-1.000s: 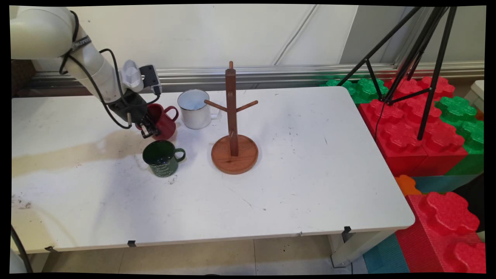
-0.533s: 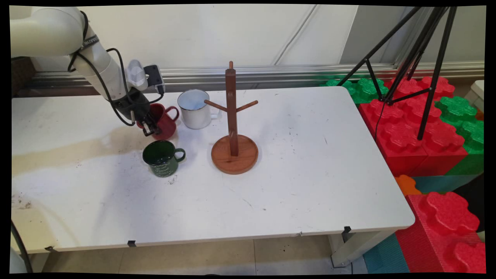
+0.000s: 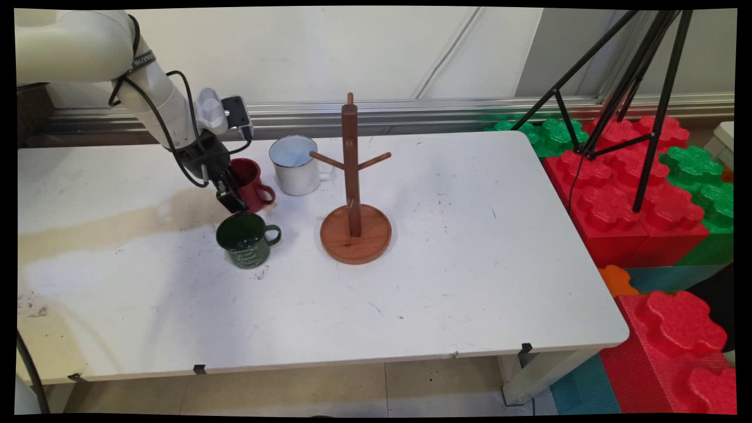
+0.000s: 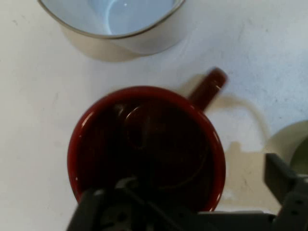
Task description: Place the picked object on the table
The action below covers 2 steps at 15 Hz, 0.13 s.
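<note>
My gripper (image 3: 232, 201) hangs low over a red mug (image 3: 251, 181) at the table's back left, its fingers open. In the hand view the red mug (image 4: 144, 144) fills the middle, seen from above, handle pointing up right. My gripper (image 4: 183, 187) straddles the mug's near side: the left finger (image 4: 89, 204) lies at the rim, and the right finger (image 4: 284, 185) stands clear outside it, with bare table between. A white enamel mug (image 3: 294, 164) stands just right of the red one, and a dark green mug (image 3: 247, 238) just in front.
A wooden mug tree (image 3: 354, 194) with bare pegs stands on its round base right of the mugs. The white mug (image 4: 120, 24) shows at the hand view's top. Red and green foam blocks (image 3: 640, 194) and a black tripod (image 3: 640, 106) stand past the table's right edge.
The hand has shifted slightly right at the same height. The red mug has turned and slid right, its handle swinging from the far right toward the near right.
</note>
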Motion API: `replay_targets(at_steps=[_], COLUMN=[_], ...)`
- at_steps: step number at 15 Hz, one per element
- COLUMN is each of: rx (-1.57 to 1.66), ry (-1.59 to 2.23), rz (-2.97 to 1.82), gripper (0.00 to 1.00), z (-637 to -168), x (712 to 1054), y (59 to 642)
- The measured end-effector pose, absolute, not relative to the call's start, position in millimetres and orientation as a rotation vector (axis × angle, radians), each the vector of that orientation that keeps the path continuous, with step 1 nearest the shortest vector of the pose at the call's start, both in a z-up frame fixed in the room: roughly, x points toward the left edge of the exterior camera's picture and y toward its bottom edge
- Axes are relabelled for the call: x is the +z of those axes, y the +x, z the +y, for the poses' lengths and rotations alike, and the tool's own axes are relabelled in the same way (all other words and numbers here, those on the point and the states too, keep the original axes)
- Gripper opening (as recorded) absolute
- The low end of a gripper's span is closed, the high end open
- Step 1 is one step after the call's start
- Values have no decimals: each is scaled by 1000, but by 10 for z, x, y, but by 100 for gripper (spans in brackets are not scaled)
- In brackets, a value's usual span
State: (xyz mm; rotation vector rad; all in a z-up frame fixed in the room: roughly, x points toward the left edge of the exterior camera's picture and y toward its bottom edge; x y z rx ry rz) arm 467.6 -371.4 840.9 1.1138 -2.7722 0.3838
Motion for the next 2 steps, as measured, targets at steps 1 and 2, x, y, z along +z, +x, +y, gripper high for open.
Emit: replay_targets(at_steps=[1,2], rx=[389,394], ry=[1117,1121], rz=[-2768,-2763], gripper=[100,100], z=[-3723,-3728], x=[8412,8419], y=[4675,4671])
